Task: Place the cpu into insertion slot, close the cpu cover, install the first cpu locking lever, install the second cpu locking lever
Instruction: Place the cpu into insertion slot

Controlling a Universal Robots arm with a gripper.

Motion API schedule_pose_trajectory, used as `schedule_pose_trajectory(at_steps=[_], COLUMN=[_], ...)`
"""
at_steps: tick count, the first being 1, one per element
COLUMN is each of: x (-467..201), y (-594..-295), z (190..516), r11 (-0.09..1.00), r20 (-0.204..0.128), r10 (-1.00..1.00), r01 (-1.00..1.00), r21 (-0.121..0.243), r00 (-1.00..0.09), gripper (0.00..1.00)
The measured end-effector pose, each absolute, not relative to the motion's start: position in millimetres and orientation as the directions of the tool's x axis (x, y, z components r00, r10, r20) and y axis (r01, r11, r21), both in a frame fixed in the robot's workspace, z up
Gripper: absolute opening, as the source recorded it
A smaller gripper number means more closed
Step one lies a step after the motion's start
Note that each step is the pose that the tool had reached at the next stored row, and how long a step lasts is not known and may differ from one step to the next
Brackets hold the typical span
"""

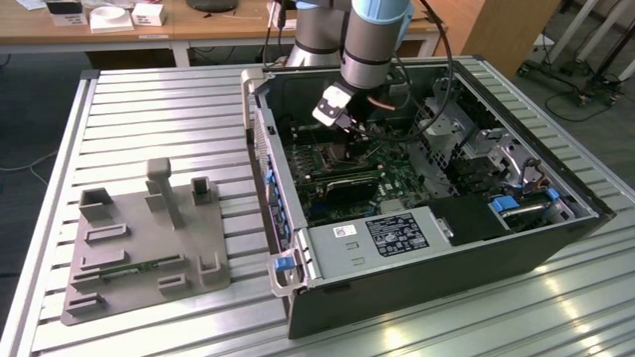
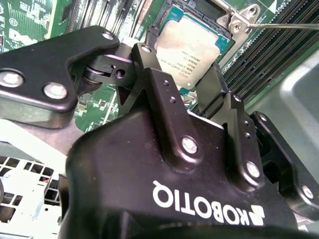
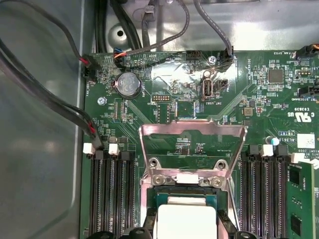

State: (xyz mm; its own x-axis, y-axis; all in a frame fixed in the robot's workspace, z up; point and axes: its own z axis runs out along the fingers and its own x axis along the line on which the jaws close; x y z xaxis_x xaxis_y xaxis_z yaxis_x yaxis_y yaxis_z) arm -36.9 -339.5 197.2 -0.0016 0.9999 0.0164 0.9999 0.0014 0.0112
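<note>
We find the case (image 1: 260, 126) open from above, the arm reaching in freely, while down by the socket the gripper (image 2: 182, 62) is crowded close: the swung-back cpu cover (image 3: 193, 130), memory slots (image 3: 112, 194) on both sides and black cables (image 3: 50, 97).

The cpu (image 2: 194, 47) has a dull, matt silver-grey metal top. The cpu cover (image 3: 193, 130) is bright, reflective bare metal. The gripper (image 2: 180, 63) is smooth satin black with shiny screws. The motherboard (image 3: 164, 84) is glossy green. The surface (image 1: 149, 111) is ribbed pale metal.
</note>
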Motion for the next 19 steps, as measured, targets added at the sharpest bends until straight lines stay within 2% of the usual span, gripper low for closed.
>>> schedule_pose_trajectory(at_steps=[19], x=[-37.5], y=[-339.9], z=[189.2], r11=[-0.001], r20=[0.015], r10=[1.000], r01=[1.000], r21=[0.011], r00=[0.001], gripper=[0.54])
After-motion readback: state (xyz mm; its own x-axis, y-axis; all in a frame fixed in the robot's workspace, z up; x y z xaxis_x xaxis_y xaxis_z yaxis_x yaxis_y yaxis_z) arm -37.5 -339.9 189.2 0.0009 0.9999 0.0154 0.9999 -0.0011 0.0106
